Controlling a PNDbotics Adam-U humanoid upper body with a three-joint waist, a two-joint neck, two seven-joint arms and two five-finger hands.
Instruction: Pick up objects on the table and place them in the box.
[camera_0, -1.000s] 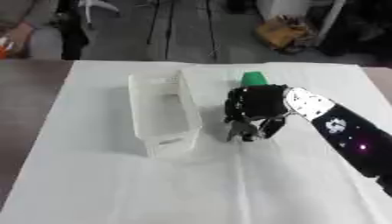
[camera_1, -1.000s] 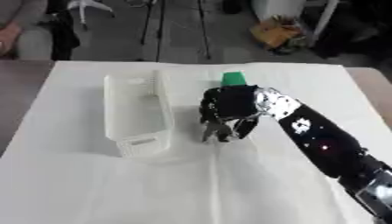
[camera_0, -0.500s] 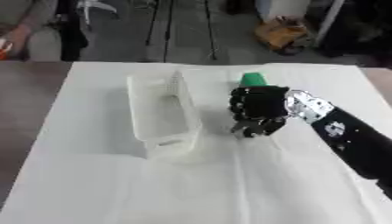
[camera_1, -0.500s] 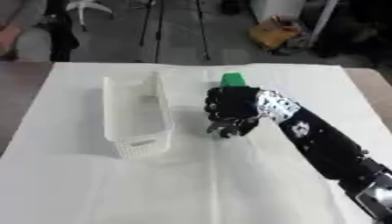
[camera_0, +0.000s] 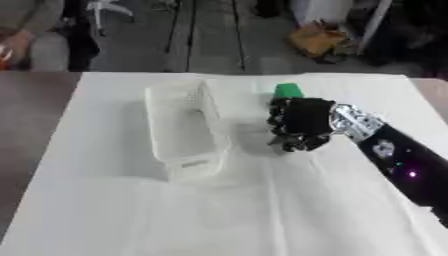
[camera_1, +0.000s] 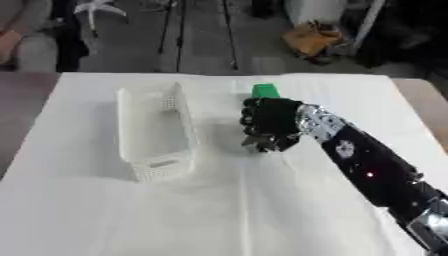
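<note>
A white mesh box (camera_0: 182, 131) stands on the white-covered table (camera_0: 219, 210), left of centre. To its right my right hand (camera_0: 302, 122) hangs low over the cloth with its back toward me. Its fingers (camera_1: 260, 142) are curled under. A green object (camera_0: 287, 90) sticks out just past the top of the hand; only its upper end shows, the rest is hidden behind the hand. The fingers are not closed round it. My left hand shows in neither view.
The table's far edge lies just beyond the box and the green object. Past it are stands, a chair (camera_0: 105, 7) and a yellow-brown bag (camera_0: 319, 40) on the floor. A person sits at the far left (camera_0: 31, 40). Brown table shows at the left (camera_0: 26, 130).
The right hand's fingers, curled a second ago, are still curled. The hand has shifted slightly to the right. The green object and the box stay where they were.
</note>
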